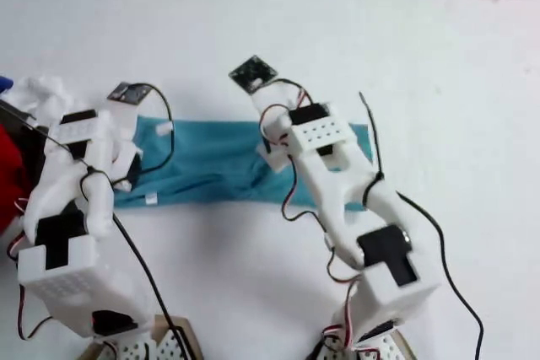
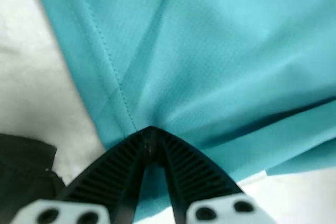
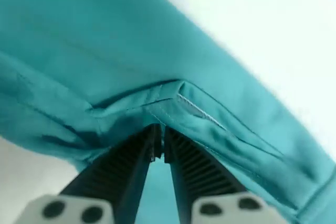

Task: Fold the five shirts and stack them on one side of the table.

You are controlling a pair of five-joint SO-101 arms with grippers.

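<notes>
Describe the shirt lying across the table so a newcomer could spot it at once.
Start at the white table. Across its middle lies the teal shirt, folded into a long band. Unlike the red cloth at the edge, it is pinched by the left gripper and right gripper.

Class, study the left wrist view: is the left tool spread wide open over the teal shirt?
No, the left tool has its tips closed together, pinching a fold of the teal shirt.

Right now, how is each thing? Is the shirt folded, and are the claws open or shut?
teal shirt: folded into a long strip, lying on the table.
left gripper: shut, pinching the teal shirt's edge.
right gripper: shut, pinching a fold of the teal shirt.
</notes>
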